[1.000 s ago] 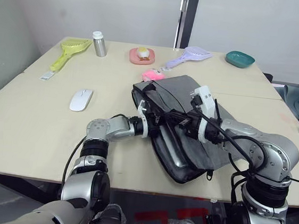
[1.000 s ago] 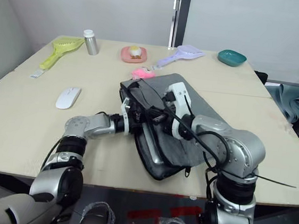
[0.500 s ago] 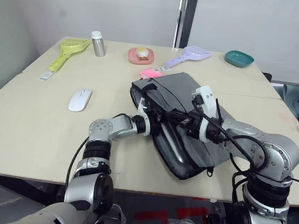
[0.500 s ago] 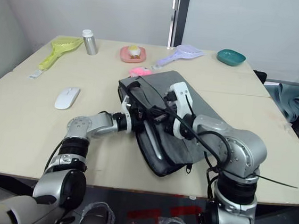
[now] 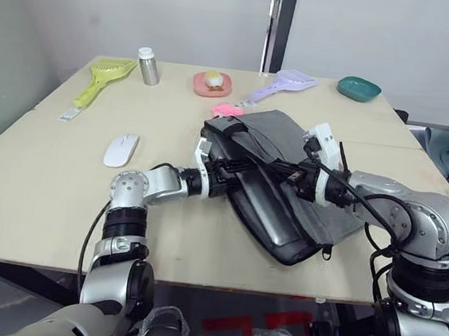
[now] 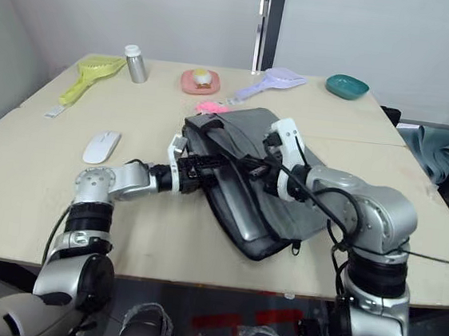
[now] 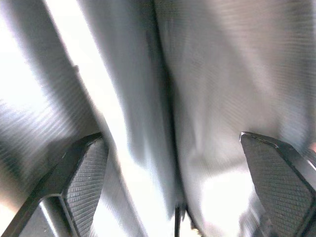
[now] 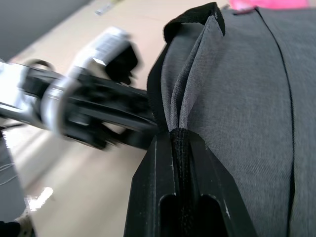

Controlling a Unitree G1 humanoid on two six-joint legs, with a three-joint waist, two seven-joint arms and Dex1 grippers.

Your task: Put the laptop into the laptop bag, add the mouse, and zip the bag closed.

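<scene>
The grey laptop bag [image 5: 279, 142] lies open in the middle of the table. The silver laptop [image 5: 271, 217] is inside it, its lid showing through the mouth. My left gripper [image 5: 244, 168] reaches into that mouth from the left. Its fingers [image 7: 86, 168] stand wide open over the laptop's metal, holding nothing. My right gripper [image 8: 178, 138] is shut on the bag's black-edged upper flap [image 8: 185, 94], holding it up from the right. The white mouse [image 5: 120, 149] lies on the table to the left of the bag, away from both grippers.
A pink plush toy [image 5: 227, 110] touches the bag's far corner. Along the far edge stand a yellow-green scoop [image 5: 102, 75], a metal bottle [image 5: 148, 65], a pink dish [image 5: 213, 83], a lavender scoop [image 5: 286, 82] and a teal bowl [image 5: 359, 87].
My left gripper has opened and let go of the laptop, which now lies deeper in the bag. The left arm has drawn back to the left; the right gripper moved right with the flap.
</scene>
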